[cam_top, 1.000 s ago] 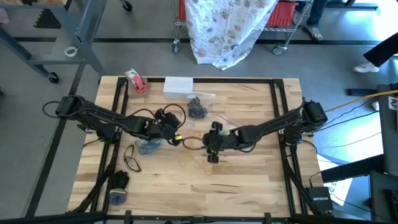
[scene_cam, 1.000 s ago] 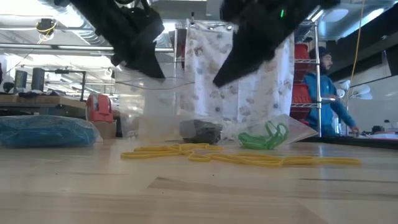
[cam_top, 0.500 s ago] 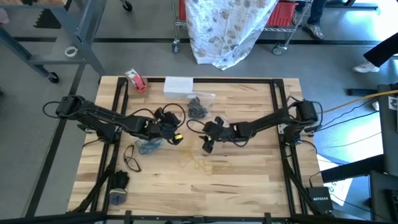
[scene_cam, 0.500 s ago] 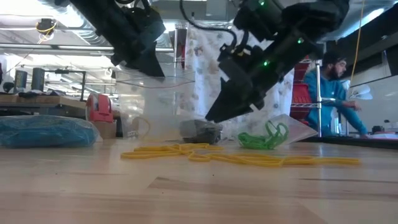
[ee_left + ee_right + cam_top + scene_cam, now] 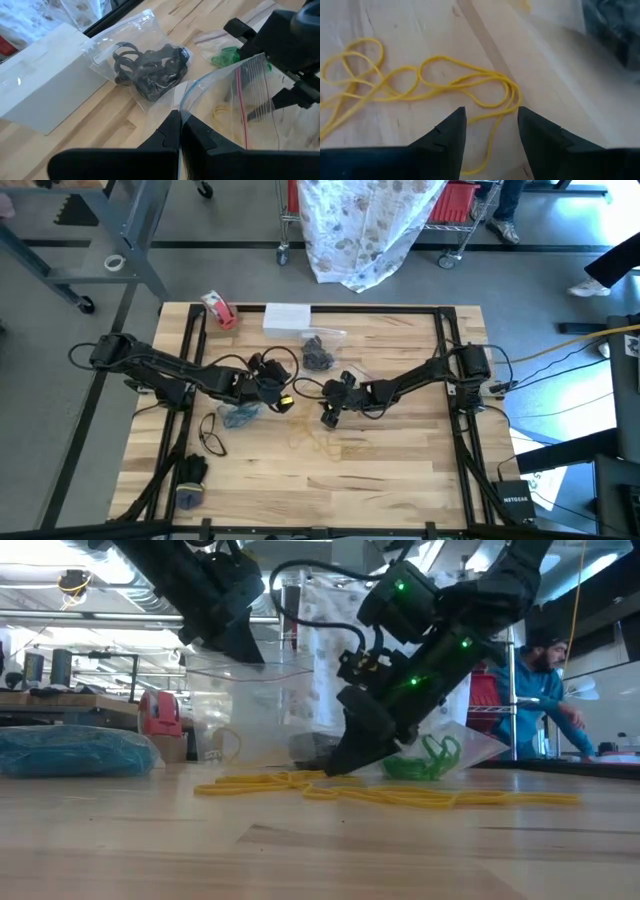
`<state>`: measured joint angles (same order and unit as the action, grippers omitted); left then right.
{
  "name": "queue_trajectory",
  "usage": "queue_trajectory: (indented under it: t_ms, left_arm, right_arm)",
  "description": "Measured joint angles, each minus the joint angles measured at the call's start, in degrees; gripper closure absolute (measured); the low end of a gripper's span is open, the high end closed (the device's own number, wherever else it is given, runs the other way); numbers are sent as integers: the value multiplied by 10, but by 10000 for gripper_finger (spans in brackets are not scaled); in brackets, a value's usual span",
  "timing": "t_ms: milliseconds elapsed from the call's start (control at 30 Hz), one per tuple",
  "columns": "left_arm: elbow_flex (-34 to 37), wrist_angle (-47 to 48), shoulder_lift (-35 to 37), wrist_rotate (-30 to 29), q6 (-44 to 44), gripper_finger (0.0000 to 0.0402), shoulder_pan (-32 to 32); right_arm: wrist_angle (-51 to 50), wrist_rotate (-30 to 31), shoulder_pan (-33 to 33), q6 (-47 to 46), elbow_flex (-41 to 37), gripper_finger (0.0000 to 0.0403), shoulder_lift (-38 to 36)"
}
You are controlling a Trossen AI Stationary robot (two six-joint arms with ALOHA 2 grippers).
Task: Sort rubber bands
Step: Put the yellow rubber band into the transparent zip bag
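Several yellow rubber bands (image 5: 470, 85) lie loose in a tangle on the wood (image 5: 315, 442), also in the low view (image 5: 380, 792). My right gripper (image 5: 490, 137) is open, slanting down right over them (image 5: 335, 765), its fingers on either side of a strand; I cannot tell whether it touches. My left gripper (image 5: 179, 142) is shut on a clear plastic bag (image 5: 240, 710), held up over the table's middle (image 5: 283, 398). Black bands (image 5: 150, 72) and green bands (image 5: 425, 760) lie in bags of their own on the table. My left gripper pinches the clear bag's open rim (image 5: 182, 112) between its two shut fingers, at one corner of the mouth. The fingers slant down from the table's left. The bag hangs below them with its mouth gaping, and a few yellow bands (image 5: 220, 112) show inside it.
A bag of blue bands (image 5: 240, 415) lies near the left arm, black-framed glasses nearer the front. A white box (image 5: 287, 315) and a red-and-white tape roll (image 5: 218, 310) sit at the far edge. A person (image 5: 545, 690) stands beyond the table.
My right gripper has come down from well above the table to just over the yellow bands, shifting a little toward the left gripper and rolling somewhat. Its fingers have stayed open. The bag and the bands have not moved.
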<state>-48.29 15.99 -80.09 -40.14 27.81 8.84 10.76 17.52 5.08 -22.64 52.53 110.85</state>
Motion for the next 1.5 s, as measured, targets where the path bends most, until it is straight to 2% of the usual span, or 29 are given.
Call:
queue_trajectory:
  t_ms: [233, 433, 667, 933, 1333, 1500]
  left_arm:
    - [0, -1, 0, 0, 2, 401, 0]
    - [0, -1, 0, 0, 7, 401, 0]
    - [0, -1, 0, 0, 9, 401, 0]
    - [0, -1, 0, 0, 9, 401, 0]
    - [0, 1, 0, 1, 8, 401, 3]
    - [0, 1, 0, 1, 9, 401, 3]
  right_arm:
    - [1, 2, 0, 0, 1, 233, 5]
    - [-1, 38, -3, -37, 1, 233, 9]
    - [0, 43, -3, -42, 0, 233, 9]
    - [55, 44, -3, -43, 0, 233, 31]
    - [-51, 0, -3, 11, 1, 233, 0]
    - [-56, -6, -2, 27, -2, 233, -18]
